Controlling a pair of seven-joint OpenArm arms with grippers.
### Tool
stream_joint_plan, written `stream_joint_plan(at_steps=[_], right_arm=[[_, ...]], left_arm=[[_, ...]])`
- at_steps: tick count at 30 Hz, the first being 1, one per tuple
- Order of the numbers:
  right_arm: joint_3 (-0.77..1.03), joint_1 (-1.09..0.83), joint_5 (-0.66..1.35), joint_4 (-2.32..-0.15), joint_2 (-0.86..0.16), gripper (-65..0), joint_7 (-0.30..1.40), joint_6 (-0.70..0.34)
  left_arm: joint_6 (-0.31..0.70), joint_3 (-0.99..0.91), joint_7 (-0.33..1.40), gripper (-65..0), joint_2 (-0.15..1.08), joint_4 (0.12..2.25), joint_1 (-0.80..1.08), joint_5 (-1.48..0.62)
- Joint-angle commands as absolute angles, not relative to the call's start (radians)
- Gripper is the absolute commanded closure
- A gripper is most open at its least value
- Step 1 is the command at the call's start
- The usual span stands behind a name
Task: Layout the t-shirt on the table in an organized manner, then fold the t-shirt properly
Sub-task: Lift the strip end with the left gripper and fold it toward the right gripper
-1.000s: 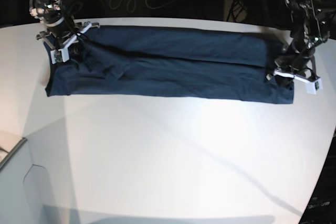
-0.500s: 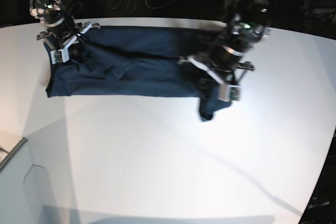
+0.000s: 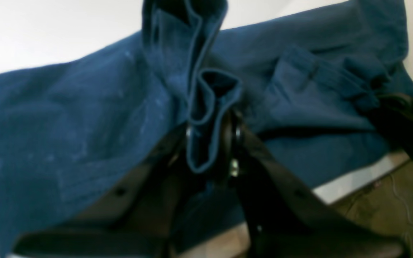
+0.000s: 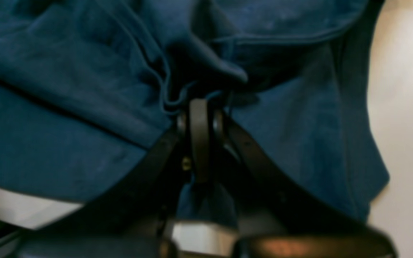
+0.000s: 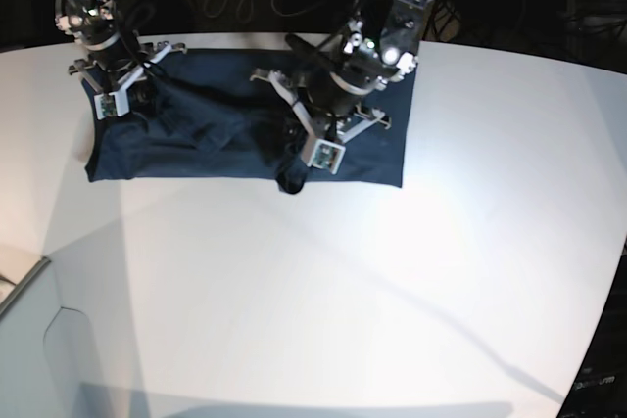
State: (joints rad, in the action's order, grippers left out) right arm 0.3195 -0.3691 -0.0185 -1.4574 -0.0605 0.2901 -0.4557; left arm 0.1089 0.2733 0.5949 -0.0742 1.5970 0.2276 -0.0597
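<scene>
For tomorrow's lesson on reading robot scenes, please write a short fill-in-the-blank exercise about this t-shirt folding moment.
1. The t-shirt is dark navy ____.
2. The left end effector is shut on a bunched fold of the ____.
3. The t-shirt lies on a white ____.
4. In the base view, the right end effector grips the t-shirt at its ____ end.

Missing words: blue; t-shirt; table; left
</scene>
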Motion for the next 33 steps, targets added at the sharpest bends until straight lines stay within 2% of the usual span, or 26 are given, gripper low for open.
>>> stream_joint_plan(at_steps=[1,10,33], right_arm=[[0.321,-0.374,-0.025,-1.463,-0.064,0.0,0.308,-0.458],[0.321,-0.358,-0.025,-1.463,-0.064,0.0,0.309,-0.458],[0.321,-0.358,-0.025,-1.466,-0.065,0.0,0.309,-0.458]], left_arm=[[0.116,0.277,0.572,0.0,-0.096,1.601,0.216,-0.064],[0.116,0.278,0.572,0.0,-0.136,1.515,0.162,-0.062],[0.116,0.341,0.581,-0.5,-0.137,1.474,0.127,-0.070]])
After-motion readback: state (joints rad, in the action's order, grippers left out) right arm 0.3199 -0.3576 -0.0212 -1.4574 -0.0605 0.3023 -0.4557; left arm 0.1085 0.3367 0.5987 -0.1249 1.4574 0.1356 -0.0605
